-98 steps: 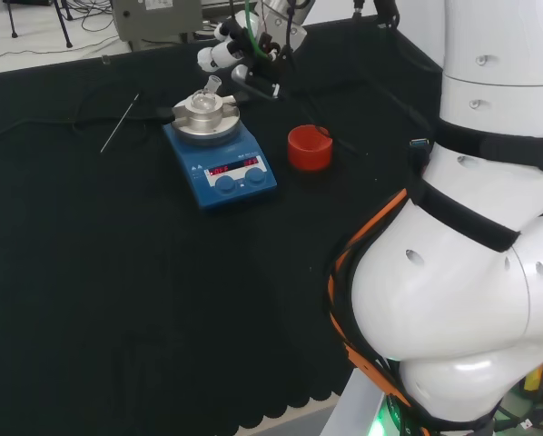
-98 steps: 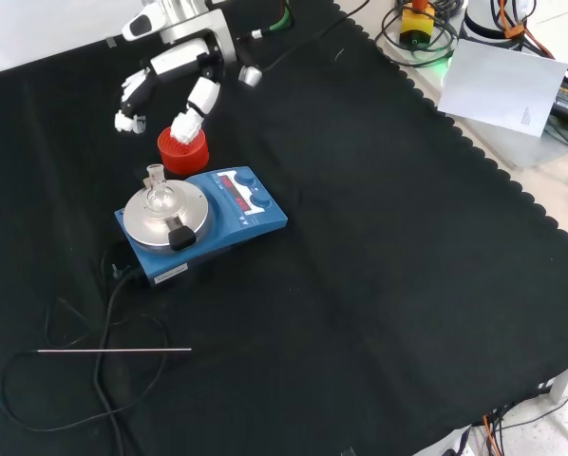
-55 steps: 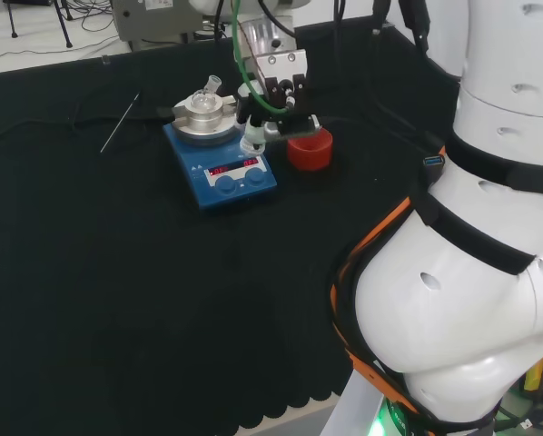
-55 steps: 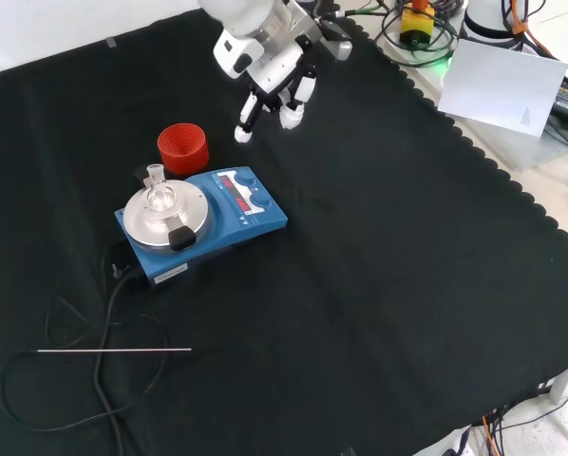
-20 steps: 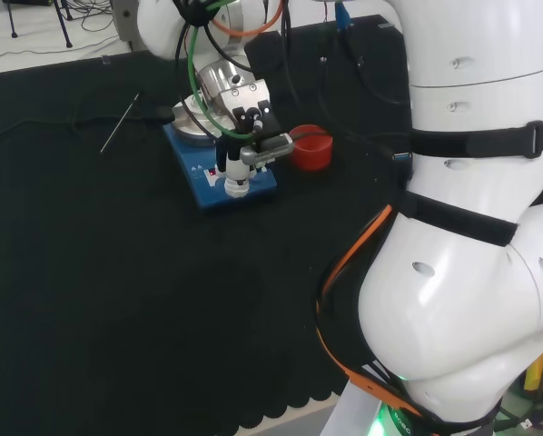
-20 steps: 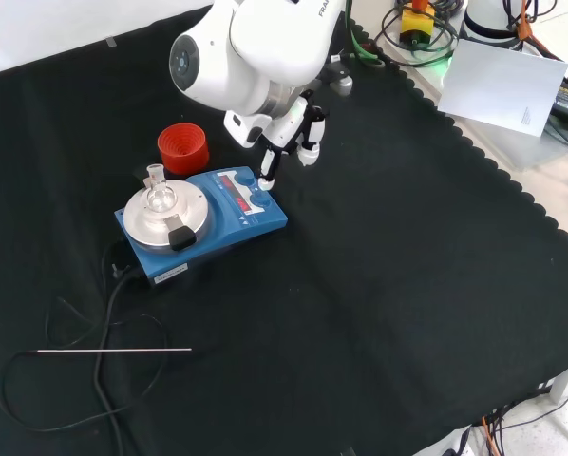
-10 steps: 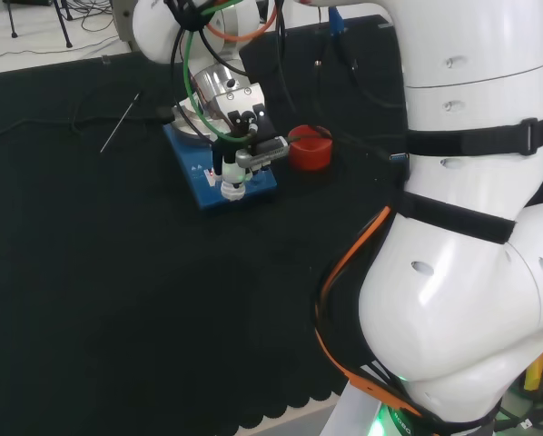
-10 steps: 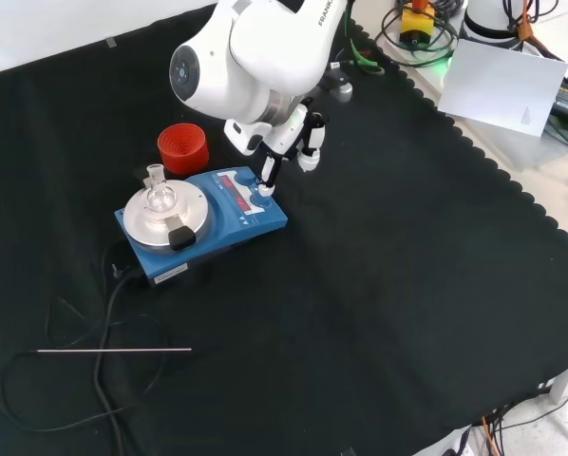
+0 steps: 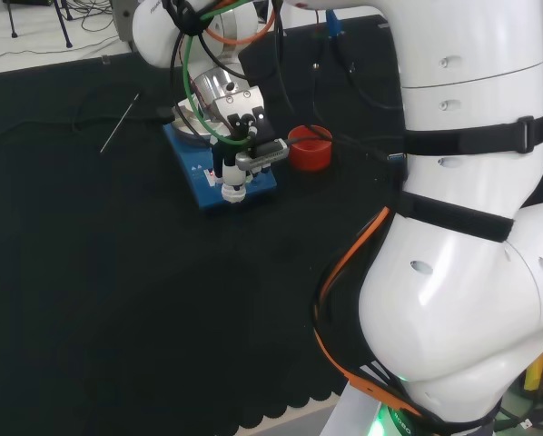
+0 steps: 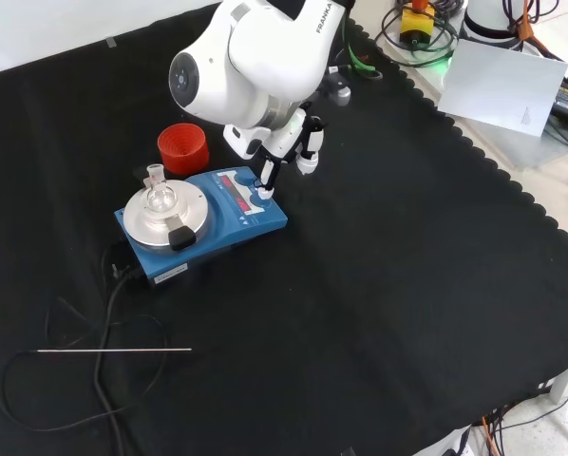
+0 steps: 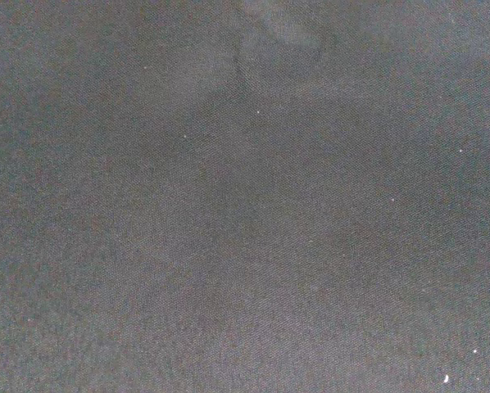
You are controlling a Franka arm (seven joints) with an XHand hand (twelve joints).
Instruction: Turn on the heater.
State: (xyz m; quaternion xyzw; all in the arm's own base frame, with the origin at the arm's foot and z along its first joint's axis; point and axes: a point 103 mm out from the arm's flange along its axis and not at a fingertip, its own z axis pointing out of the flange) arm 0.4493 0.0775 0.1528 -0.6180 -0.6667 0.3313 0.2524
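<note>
Camera setup, 3 views
Head: behind/above arm base. Front: opposite, looking down; both share heater [image 9: 219,178] [image 10: 200,224]. Wrist: close on cloth [image 11: 245,246].

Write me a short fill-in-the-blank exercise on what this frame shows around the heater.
1. The heater has a casing coloured ____.
2. In the front view, the ribbed ring beyond the heater is coloured ____.
3. The hand reaches down with one of its fingers at the heater's ____ panel.
4. A thin metal rod lies on the black ____.

Missing words: blue; red; control; cloth
</note>
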